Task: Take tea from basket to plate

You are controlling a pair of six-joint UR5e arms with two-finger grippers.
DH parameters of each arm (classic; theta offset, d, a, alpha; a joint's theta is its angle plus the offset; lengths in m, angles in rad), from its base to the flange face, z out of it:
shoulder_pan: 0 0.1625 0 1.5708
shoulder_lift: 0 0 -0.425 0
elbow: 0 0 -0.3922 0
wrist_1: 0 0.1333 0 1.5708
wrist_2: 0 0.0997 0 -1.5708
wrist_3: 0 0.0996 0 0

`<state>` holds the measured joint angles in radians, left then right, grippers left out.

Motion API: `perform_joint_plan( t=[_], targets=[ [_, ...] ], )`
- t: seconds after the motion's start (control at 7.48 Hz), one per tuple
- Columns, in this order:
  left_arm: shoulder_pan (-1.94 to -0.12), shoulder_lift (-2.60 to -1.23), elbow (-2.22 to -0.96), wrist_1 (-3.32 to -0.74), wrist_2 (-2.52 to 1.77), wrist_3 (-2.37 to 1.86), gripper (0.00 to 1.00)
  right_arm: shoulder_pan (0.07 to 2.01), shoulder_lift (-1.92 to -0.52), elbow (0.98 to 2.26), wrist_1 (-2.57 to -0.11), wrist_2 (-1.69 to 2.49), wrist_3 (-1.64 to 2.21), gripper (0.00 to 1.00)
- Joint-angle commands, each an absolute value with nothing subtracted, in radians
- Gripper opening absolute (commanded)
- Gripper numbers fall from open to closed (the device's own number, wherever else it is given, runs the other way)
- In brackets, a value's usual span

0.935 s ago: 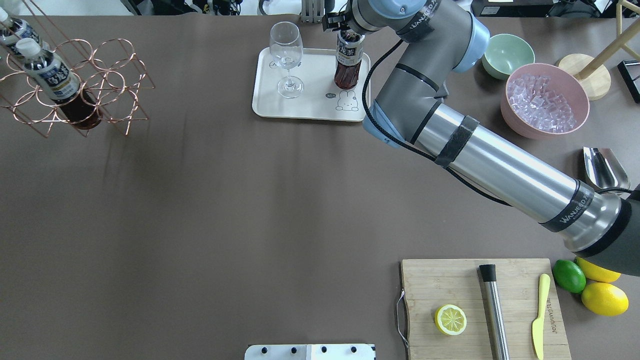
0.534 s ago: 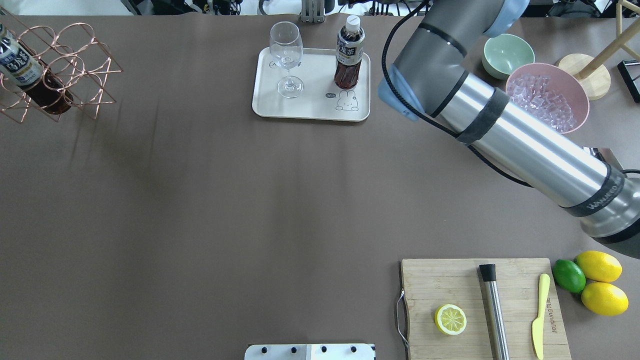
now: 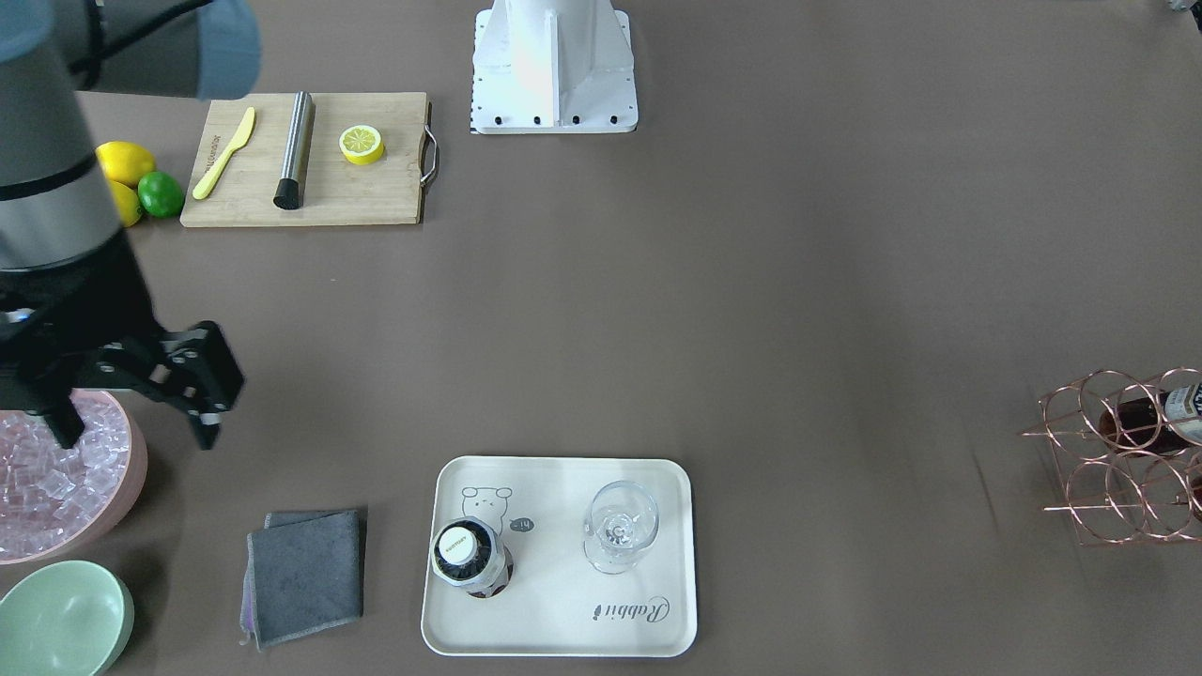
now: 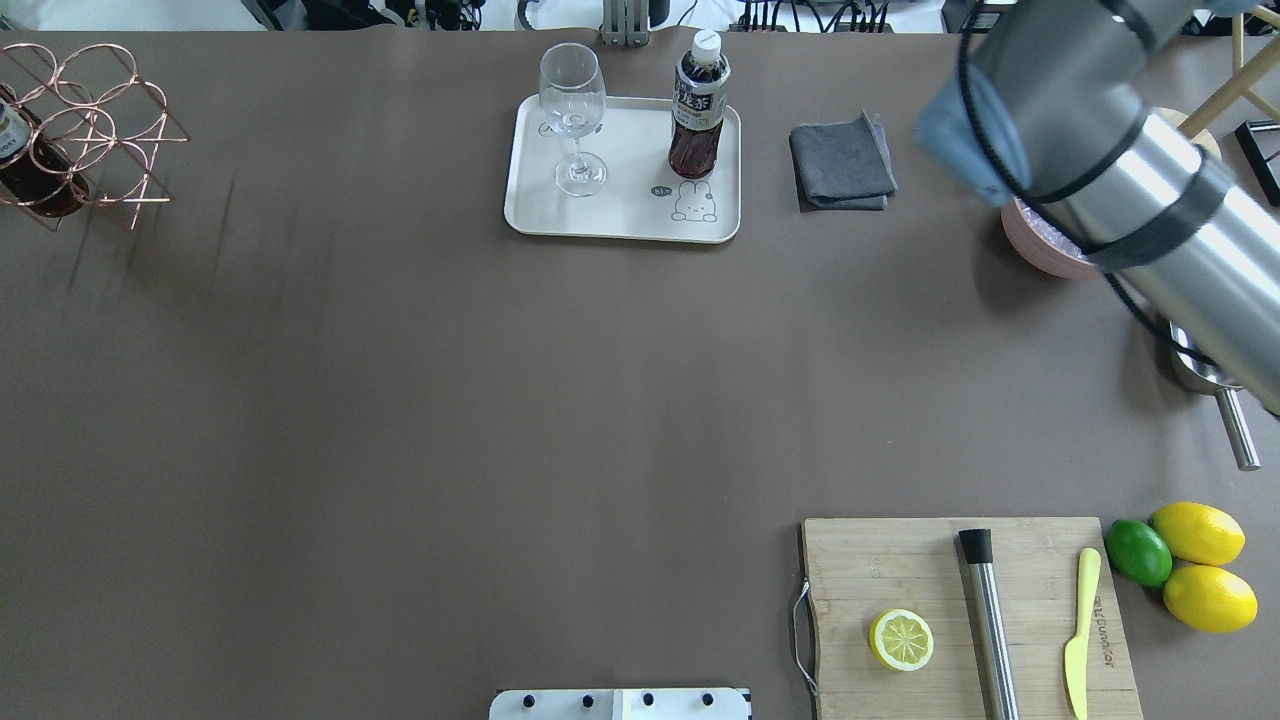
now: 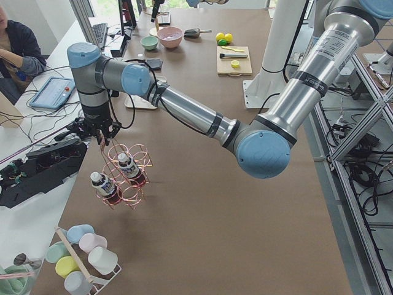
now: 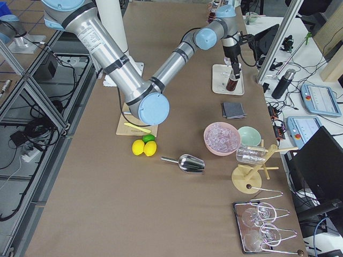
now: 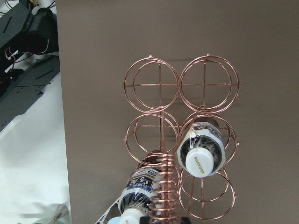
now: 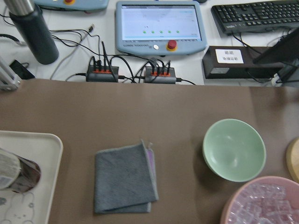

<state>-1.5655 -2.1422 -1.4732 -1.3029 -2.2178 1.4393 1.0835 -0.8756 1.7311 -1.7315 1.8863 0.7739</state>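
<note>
One tea bottle (image 4: 697, 110) stands upright on the cream plate (image 4: 620, 215), also in the front view (image 3: 467, 556), beside the bear drawing. My right gripper (image 3: 134, 427) is open and empty, off to the side above the pink bowl's rim. The copper basket (image 4: 100, 120) hangs at the table's far left end with two more tea bottles (image 7: 202, 156) lying in its rings. My left gripper (image 5: 101, 134) is shut on the basket's coiled handle (image 7: 162, 186) and holds it off the table.
A wine glass (image 4: 572, 110) stands on the plate. A grey cloth (image 4: 842, 165), a pink ice bowl (image 3: 56, 488) and a mint bowl (image 3: 61, 620) lie right of it. A cutting board (image 4: 965, 610), lemons, a lime and a metal scoop (image 4: 1200, 370) are nearer my right side.
My right gripper has let go of the bottle on the plate and pulled away to the right, uncovering the cloth. The basket has moved further left with my left gripper.
</note>
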Motion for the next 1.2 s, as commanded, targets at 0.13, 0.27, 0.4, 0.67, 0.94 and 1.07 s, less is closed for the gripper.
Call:
perform_joint_plan(
  t=[0.13,0.27,0.4,0.67,0.94,1.07],
  targets=[
    [-1.566,-2.149,-1.369,-1.386,-2.218,1.460,0.00,1.180,-1.196,1.761,-1.809,2.067,0.560,1.00],
    [-1.560,-2.152,-1.353,-1.399,-2.218,1.457,0.00,1.199,-1.263,1.764,-1.807,2.139,0.560,1.00],
    [-1.556,-2.164,-1.333,-1.402,-2.218,1.456,0.00,1.233,-1.325,1.764,-1.798,2.192,0.540,1.00],
    [-1.536,-2.174,-1.298,-1.437,-2.218,1.454,0.00,1.322,-1.467,1.763,-1.706,2.297,0.442,1.00],
    [-1.529,-2.177,-1.290,-1.442,-2.218,1.451,0.00,1.379,-1.566,1.741,-1.623,2.400,0.439,1.00],
    [-1.523,-2.177,-1.290,-1.442,-2.218,1.451,0.00,1.409,-1.603,1.753,-1.620,2.475,0.420,1.00]
  ],
)
